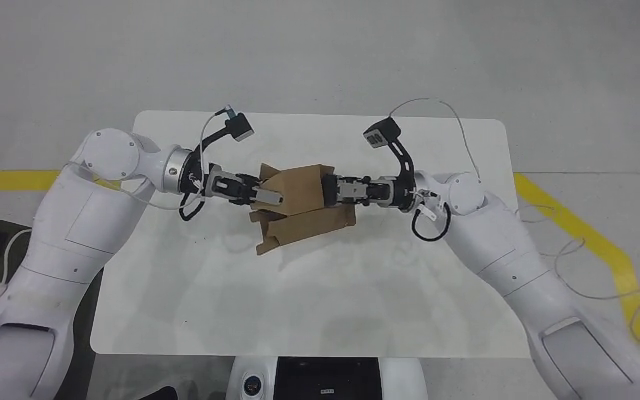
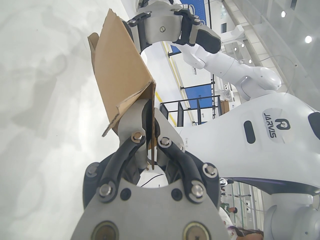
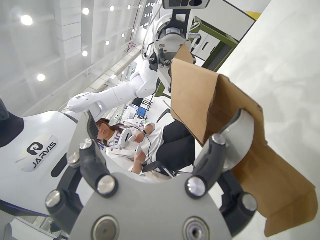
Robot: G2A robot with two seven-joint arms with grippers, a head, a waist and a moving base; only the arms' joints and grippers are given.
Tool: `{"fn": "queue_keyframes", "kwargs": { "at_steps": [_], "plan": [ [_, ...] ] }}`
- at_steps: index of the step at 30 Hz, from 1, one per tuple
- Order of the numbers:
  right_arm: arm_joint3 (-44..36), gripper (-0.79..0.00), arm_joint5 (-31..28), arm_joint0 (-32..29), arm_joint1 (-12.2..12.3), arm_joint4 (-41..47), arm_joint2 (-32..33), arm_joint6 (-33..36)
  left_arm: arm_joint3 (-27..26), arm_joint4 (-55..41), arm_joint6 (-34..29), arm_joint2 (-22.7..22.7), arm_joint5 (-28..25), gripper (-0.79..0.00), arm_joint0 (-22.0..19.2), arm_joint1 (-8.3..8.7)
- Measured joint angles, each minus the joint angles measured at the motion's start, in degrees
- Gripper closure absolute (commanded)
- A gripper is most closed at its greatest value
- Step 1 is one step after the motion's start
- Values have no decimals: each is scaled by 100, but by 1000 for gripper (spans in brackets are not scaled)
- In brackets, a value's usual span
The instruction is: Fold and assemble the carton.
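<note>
now your left gripper [image 2: 147,112] is clamped on a panel edge of the carton [image 1: 300,205], mid-frame over the table [image 1: 420,300], likely anchoring it. your right gripper [image 1: 334,190] gapes wide, one finger against a flap, probably to fold it.

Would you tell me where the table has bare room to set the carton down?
The widest bare patch is the near half of the table, between the carton and the robot-side edge. The far strip beyond the carton is bare too, though narrower. The middle is crowded: the left gripper and right gripper meet at the carton.
</note>
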Motion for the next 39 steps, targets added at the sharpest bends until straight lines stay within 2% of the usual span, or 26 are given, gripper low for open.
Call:
{"fn": "queue_keyframes", "kwargs": {
  "at_steps": [12, 19, 24, 31, 35, 39],
  "plan": [
    [58, -557, 163, 1, -70, 446, 68, 164, 72, -38, -84, 74, 84, 0, 34, 40],
    [14, -514, 330, -27, -80, 340, 157, 331, 86, -43, -95, 110, 95, 0, 27, 54],
    [93, -406, 333, 63, -149, 86, 26, 334, 16, -54, -91, 173, 91, 0, -5, 46],
    [271, -366, 275, 230, -229, -226, -212, 276, -7, -70, -86, 234, 86, 0, -42, 44],
    [374, -249, 226, 296, -249, -304, -302, 226, -15, -82, -86, 250, 86, 0, -52, 52],
    [436, -49, 186, 335, -260, -344, -378, 186, -17, -112, -105, 264, 104, 0, -45, 62]
  ]
}}
